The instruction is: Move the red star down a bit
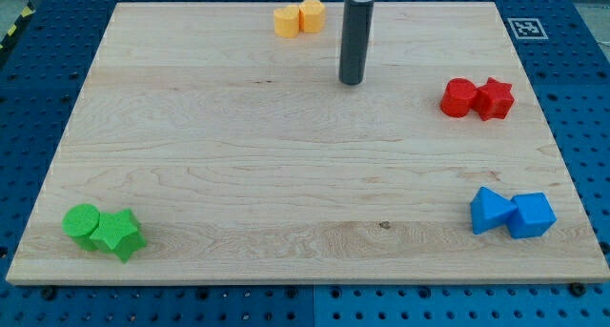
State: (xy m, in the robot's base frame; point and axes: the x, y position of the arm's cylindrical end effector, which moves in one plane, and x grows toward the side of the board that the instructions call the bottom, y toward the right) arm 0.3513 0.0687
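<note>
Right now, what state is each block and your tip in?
My tip: on the board, left of the red pair, touching nothing.
Red star: flat, against the red cylinder.
Yellow blocks: paired, top edge.
Green blocks: paired.
Blue blocks: paired.

Four pairs of blocks near the corners and top edge of the board (286,165), with my tip (352,82) in the upper middle

My tip stands on the board between the two upper pairs, touching neither. Up and to the view's left of it, at the top edge, two yellow blocks (298,19) sit side by side, touching. To its right, well apart, the red cylinder (458,97) touches the red star (495,98), which lies on the cylinder's right, near the right edge. Below them, at the bottom right, the blue triangle (489,211) touches the blue cube (532,215) on its right. At the bottom left, the green cylinder (82,222) touches the green star (120,234), which lies right of it and slightly lower
</note>
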